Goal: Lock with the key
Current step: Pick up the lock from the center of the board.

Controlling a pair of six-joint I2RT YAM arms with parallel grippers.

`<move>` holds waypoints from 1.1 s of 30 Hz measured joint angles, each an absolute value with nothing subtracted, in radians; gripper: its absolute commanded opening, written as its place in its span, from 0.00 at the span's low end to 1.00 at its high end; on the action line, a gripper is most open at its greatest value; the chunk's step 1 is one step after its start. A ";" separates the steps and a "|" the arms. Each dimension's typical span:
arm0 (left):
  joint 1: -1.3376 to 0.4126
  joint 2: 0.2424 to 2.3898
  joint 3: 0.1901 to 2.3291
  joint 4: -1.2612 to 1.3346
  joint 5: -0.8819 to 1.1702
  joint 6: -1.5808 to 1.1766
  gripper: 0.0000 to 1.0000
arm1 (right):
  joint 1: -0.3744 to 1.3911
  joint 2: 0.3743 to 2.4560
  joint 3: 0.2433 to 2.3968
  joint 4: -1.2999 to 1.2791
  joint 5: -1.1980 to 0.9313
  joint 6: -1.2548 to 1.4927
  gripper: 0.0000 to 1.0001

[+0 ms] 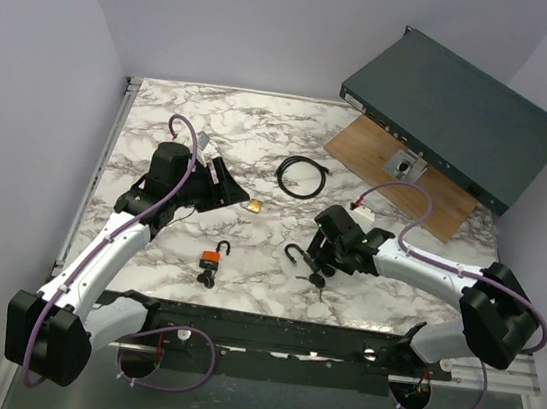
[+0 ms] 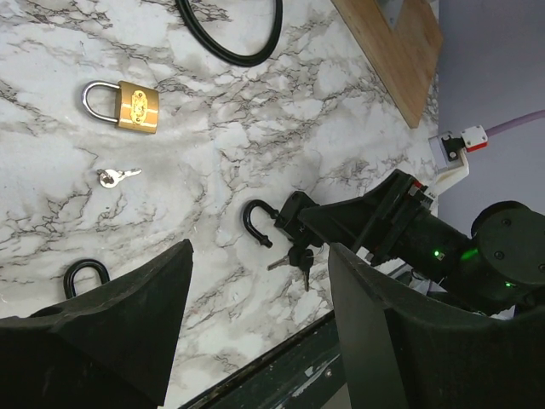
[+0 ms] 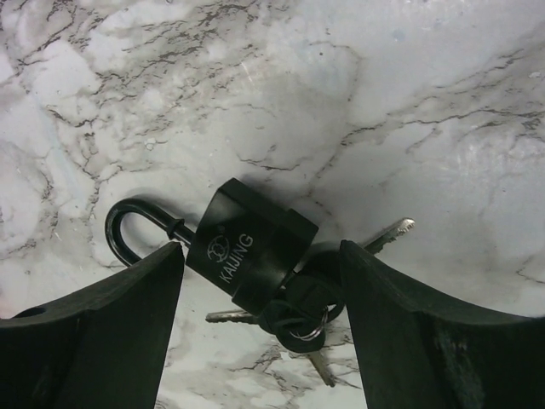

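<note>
Black padlock [image 3: 251, 251] between right fingers [image 3: 94, 341]

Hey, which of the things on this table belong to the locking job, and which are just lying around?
Job in hand: black padlock, shackle open; bunch of keys at its base; right claw, open over it.
Lying about: brass padlock; small loose key; orange padlock; black cable coil; wooden board; rack unit.

Bright, even light; soft shadows.
</note>
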State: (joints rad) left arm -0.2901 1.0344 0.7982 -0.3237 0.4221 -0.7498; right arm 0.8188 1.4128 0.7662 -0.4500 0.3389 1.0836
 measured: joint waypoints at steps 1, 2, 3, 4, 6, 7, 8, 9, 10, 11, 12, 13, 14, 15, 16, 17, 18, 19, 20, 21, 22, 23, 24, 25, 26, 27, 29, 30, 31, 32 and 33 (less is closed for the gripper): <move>-0.290 1.034 0.798 -0.324 0.423 -0.749 0.64 | 0.819 1.424 0.773 -0.448 0.337 1.083 0.74; -0.290 1.034 0.798 -0.324 0.423 -0.749 0.64 | 0.819 1.437 0.782 -0.445 0.334 1.082 0.74; -0.290 1.034 0.798 -0.323 0.424 -0.748 0.64 | 0.819 1.449 0.791 -0.439 0.332 1.081 0.72; -0.290 1.034 0.798 -0.323 0.424 -0.748 0.64 | 0.819 1.462 0.799 -0.434 0.330 1.079 0.70; -0.290 1.034 0.797 -0.323 0.426 -0.748 0.64 | 0.819 1.480 0.809 -0.428 0.328 1.072 0.68; -0.290 1.034 0.796 -0.323 0.427 -0.748 0.64 | 0.819 1.488 0.813 -0.428 0.327 1.068 0.68; -0.290 1.034 0.795 -0.323 0.428 -0.748 0.64 | 0.819 1.495 0.817 -0.427 0.327 1.065 0.68; -0.290 1.035 0.794 -0.323 0.430 -0.748 0.64 | 0.819 1.501 0.820 -0.427 0.327 1.064 0.68; -0.290 1.036 0.792 -0.322 0.431 -0.748 0.64 | 0.819 1.507 0.822 -0.427 0.327 1.062 0.68; -0.290 1.037 0.788 -0.320 0.431 -0.748 0.64 | 0.819 1.512 0.822 -0.427 0.327 1.061 0.67; -0.290 1.037 0.785 -0.319 0.432 -0.748 0.64 | 0.819 1.516 0.822 -0.427 0.327 1.061 0.67; -0.290 1.037 0.779 -0.315 0.432 -0.748 0.64 | 0.819 1.519 0.822 -0.427 0.327 1.060 0.67; -0.293 1.037 0.769 -0.313 0.432 -0.748 0.64 | 0.819 1.521 0.822 -0.427 0.327 1.057 0.67; -0.297 1.037 0.760 -0.310 0.431 -0.749 0.64 | 0.819 1.524 0.823 -0.427 0.327 1.054 0.67; -0.303 1.038 0.750 -0.308 0.431 -0.749 0.64 | 0.819 1.528 0.824 -0.427 0.327 1.050 0.67; -0.312 1.039 0.740 -0.308 0.431 -0.750 0.64 | 0.819 1.533 0.828 -0.427 0.327 1.045 0.67; -0.325 1.043 0.730 -0.307 0.431 -0.751 0.64 | 0.819 1.540 0.834 -0.428 0.328 1.040 0.65; -0.340 1.047 0.723 -0.306 0.430 -0.752 0.64 | 0.819 1.548 0.840 -0.429 0.328 1.035 0.64; -0.357 1.053 0.716 -0.305 0.429 -0.754 0.64 | 0.820 1.557 0.847 -0.432 0.329 1.028 0.62; -0.372 1.058 0.710 -0.300 0.426 -0.756 0.64 | 0.820 1.564 0.854 -0.433 0.329 1.020 0.59; -0.396 1.068 0.702 -0.294 0.421 -0.760 0.64 | 0.821 1.570 0.862 -0.435 0.329 1.016 0.57; -0.407 1.073 0.698 -0.289 0.419 -0.764 0.64 | 0.822 1.573 0.866 -0.435 0.329 1.011 0.55; -0.427 1.086 0.690 -0.281 0.415 -0.768 0.63 | 0.824 1.576 0.870 -0.435 0.329 1.009 0.53; -0.442 1.097 0.683 -0.274 0.412 -0.772 0.63 | 0.826 1.577 0.871 -0.434 0.329 1.005 0.48; -0.456 1.109 0.677 -0.267 0.410 -0.777 0.62 | 0.826 1.577 0.871 -0.433 0.329 1.003 0.43; -0.473 1.126 0.670 -0.259 0.407 -0.785 0.62 | 0.827 1.577 0.871 -0.432 0.328 1.001 0.40; -0.493 1.156 0.662 -0.243 0.406 -0.798 0.61 | 0.827 1.577 0.871 -0.431 0.328 1.000 0.34; -0.500 1.172 0.657 -0.231 0.406 -0.802 0.61 | 0.827 1.576 0.871 -0.430 0.328 0.998 0.30; -0.506 1.189 0.653 -0.220 0.408 -0.810 0.60 | 0.827 1.576 0.871 -0.429 0.328 0.996 0.28; -0.510 1.206 0.648 -0.204 0.410 -0.818 0.59 | 0.828 1.576 0.870 -0.425 0.327 0.994 0.25; -0.514 1.219 0.644 -0.196 0.411 -0.822 0.59 | 0.828 1.575 0.868 -0.419 0.327 0.993 0.21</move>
State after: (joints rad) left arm -0.5140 1.2190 0.6437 -0.1955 0.4107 -0.8223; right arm 0.8276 1.5745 0.8680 -0.4194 0.3267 0.9928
